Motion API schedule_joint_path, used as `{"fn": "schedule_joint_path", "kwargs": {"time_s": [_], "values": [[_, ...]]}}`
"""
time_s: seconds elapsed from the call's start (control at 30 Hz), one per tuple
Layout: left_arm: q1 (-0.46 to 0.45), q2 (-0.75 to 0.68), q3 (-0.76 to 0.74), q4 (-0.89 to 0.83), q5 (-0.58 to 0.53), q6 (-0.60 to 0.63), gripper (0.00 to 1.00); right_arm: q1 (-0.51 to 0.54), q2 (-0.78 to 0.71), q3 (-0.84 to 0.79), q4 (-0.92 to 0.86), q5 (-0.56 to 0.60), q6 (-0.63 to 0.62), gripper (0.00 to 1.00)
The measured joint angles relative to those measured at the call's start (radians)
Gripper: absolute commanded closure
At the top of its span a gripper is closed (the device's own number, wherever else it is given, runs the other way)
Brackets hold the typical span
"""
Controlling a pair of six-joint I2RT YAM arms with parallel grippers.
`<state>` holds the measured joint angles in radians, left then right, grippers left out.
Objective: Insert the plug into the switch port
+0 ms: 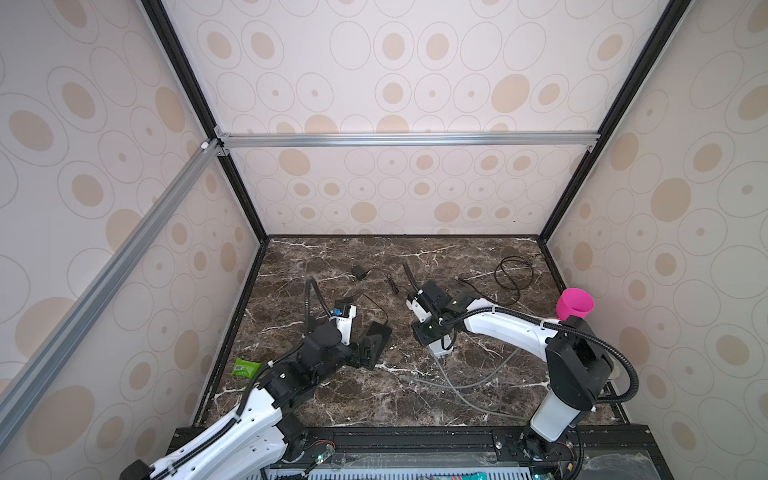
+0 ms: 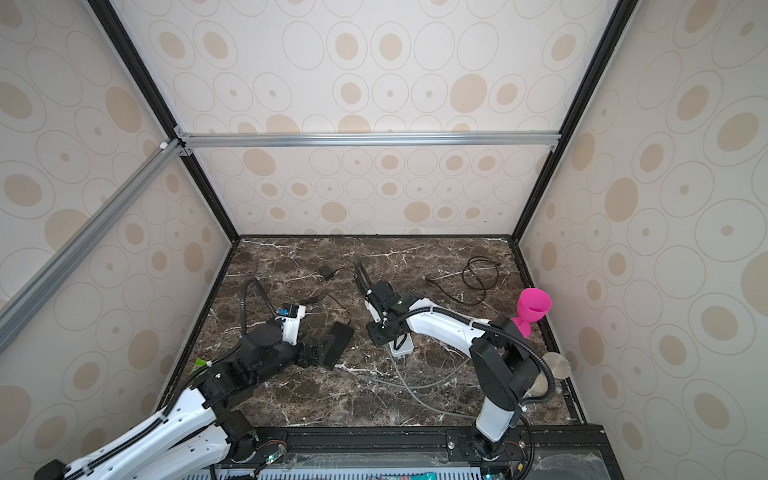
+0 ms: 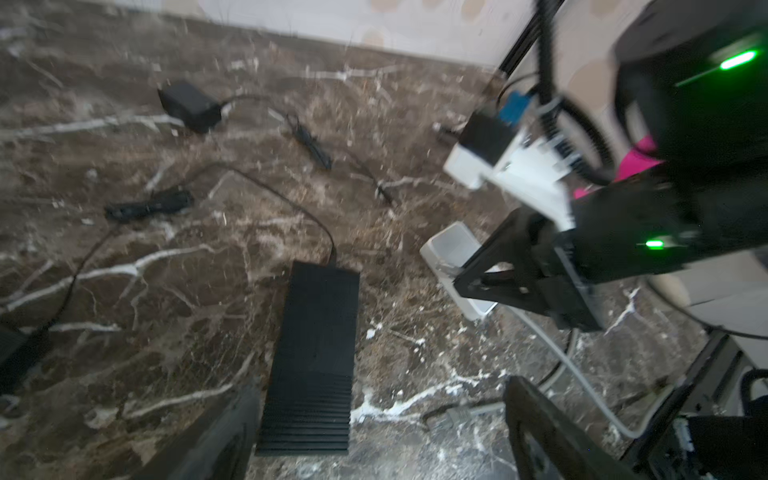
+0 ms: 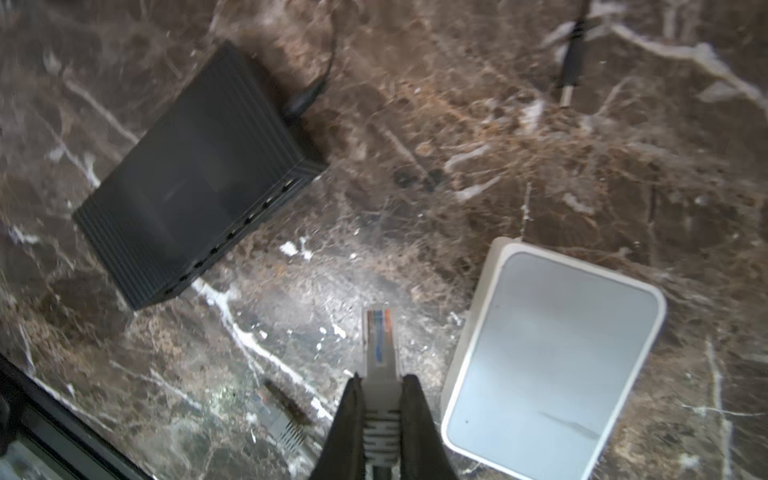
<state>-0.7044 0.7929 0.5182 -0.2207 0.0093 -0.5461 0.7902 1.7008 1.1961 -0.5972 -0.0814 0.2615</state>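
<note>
Marble table (image 1: pixel 374 399), black switch (image 1: pixel 377 338), white box (image 4: pixel 552 357)

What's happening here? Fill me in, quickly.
The right pincer is shut on a grey network plug. It holds the plug over the table, between the black switch and a white box. The plug is not in a port yet. The left pincer stands open at the switch's end, and the switch lies between its fingers, ungripped.

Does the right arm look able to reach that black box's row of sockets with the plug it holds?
Probably yes: the switch shows its port row toward the held plug, with only bare tabletop between them.
</note>
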Motion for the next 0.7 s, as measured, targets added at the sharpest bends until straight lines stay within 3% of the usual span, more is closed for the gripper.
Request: {"fn": "schedule_joint_path", "kwargs": {"time_s": [0.17, 0.27, 0.5, 0.7], "values": [[0.136, 0.248, 0.012, -0.007, 0.116, -0.013, 0.12, 0.102, -0.023, -0.029, 0.002, 0.043, -0.12, 1.0], [0.209, 0.336, 0.021, -0.007, 0.161, -0.013, 0.12, 0.112, -0.04, -0.066, 0.016, 0.036, -0.155, 1.0], [0.291, 0.428, 0.05, 0.018, 0.209, 0.0, 0.21, 0.163, -0.047, -0.086, 0.085, 0.037, -0.219, 1.0], [0.341, 0.457, 0.046, 0.061, 0.249, 0.0, 0.21, 0.184, -0.036, -0.104, 0.126, -0.09, -0.254, 1.0]]}}
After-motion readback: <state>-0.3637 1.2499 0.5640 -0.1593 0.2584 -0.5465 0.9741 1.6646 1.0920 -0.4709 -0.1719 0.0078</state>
